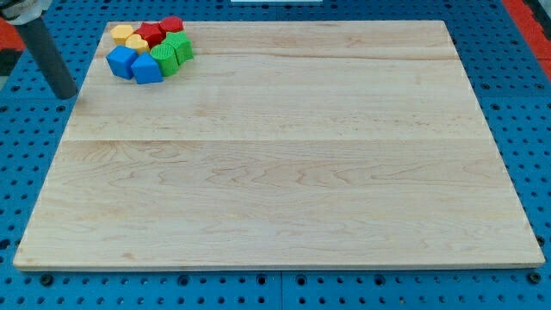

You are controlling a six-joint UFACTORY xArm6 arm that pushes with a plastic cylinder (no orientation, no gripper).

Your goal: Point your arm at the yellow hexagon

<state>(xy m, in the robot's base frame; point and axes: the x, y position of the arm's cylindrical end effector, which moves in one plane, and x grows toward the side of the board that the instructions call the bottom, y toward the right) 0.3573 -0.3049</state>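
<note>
Pale wooden tabletop (284,172) carries a block cluster at its top-left corner; the yellow hexagon (120,34) sits at the cluster's top-left. No pincer shows; my tip (65,93) rests off-board, left of the blocks

Arm: one dark rod, slanting from the view's top-left corner; my tip (65,95) at lower end.

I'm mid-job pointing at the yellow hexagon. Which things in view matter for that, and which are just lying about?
For the job:
- yellow hexagon, at the top-left of the cluster
- my tip, off the board's left edge, below-left of the blocks

Lying about:
- second yellow block
- two red blocks
- two green blocks
- two blue blocks
- wooden board
</note>
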